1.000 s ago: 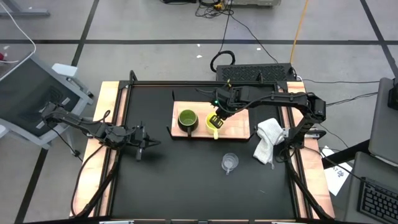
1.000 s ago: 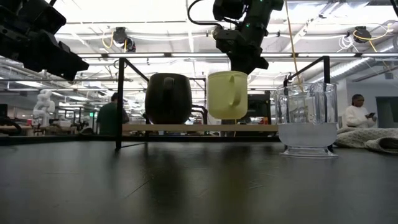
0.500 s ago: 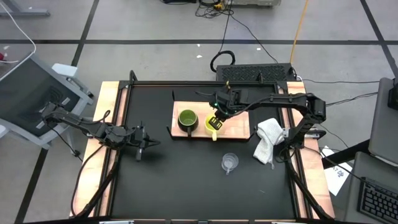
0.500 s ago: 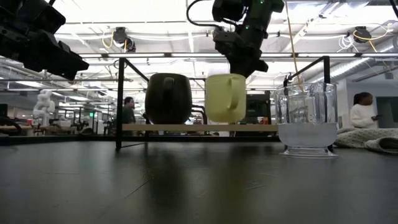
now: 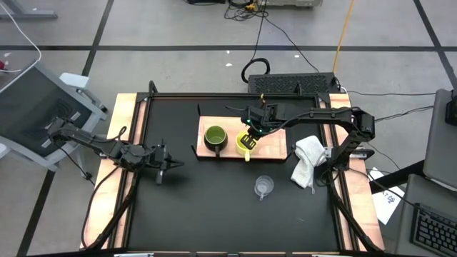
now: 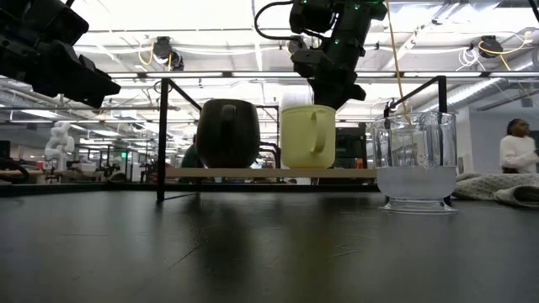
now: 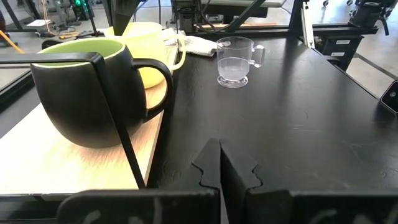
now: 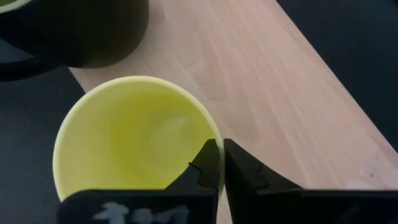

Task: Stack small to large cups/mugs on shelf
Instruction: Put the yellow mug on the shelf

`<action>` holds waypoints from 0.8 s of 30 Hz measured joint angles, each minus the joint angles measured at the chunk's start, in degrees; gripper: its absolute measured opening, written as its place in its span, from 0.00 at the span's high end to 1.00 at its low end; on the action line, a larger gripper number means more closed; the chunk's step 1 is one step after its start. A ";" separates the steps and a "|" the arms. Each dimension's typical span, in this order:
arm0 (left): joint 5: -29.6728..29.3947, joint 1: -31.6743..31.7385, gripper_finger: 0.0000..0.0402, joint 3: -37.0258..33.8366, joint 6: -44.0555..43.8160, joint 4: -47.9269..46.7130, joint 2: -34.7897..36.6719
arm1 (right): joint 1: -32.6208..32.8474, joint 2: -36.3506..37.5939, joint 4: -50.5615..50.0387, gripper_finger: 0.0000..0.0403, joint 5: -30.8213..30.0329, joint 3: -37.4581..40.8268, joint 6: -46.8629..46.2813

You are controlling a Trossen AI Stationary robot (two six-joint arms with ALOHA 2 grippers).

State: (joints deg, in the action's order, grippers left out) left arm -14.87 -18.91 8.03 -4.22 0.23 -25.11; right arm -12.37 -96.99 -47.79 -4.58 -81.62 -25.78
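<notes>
1. Since the earlier frames, the bright yellow ceramic mug (image 6: 307, 135) had been lowered; its base was seen level with the flat light-brown wooden shelf board (image 5: 275, 143), just beside the dark olive-green mug (image 5: 215, 136) at the latter's 3 o'clock.
2. The right gripper (image 8: 217, 163) was seen clamped on the yellow mug's rim, one finger inside and one outside.
3. The left gripper (image 5: 161, 167) was held shut on nothing, well apart at the board's 9 o'clock.
4. The small clear transparent handled cup (image 5: 263, 187) was left on the black tabletop (image 5: 207, 214), at the board's 6 o'clock, near a crumpled white cloth (image 5: 308, 161).
5. Judged risk: if release were made before the base sat flat, the yellow mug could be tipped or knocked against the green one.
6. A dragging withdrawal could pull it off the board's front edge.
</notes>
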 joint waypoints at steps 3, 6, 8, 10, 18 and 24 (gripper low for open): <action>0.00 0.01 1.00 0.00 -0.01 0.02 0.00 | -0.01 0.00 -0.02 1.00 0.00 0.00 -0.15; 0.00 0.00 1.00 0.00 -0.01 0.02 0.00 | -0.01 0.00 -0.08 1.00 0.00 0.02 -0.52; 0.00 0.00 1.00 0.00 -0.03 0.02 0.01 | -0.01 0.00 -0.11 1.00 -0.02 0.04 -0.57; 0.00 -0.01 1.00 0.00 -0.03 0.02 -0.01 | -0.01 0.00 -0.11 1.00 -0.02 0.04 -0.59; 0.00 0.01 1.00 0.00 -0.10 -0.01 0.00 | -0.01 -0.02 -0.15 0.99 0.00 0.07 -0.59; 0.00 -0.01 1.00 0.00 -0.16 -0.01 0.01 | -0.01 -0.04 -0.05 0.97 -0.05 0.11 -0.59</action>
State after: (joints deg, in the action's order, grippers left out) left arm -14.87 -18.92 8.03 -4.39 0.23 -25.10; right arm -12.38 -97.03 -47.84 -4.63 -81.52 -26.37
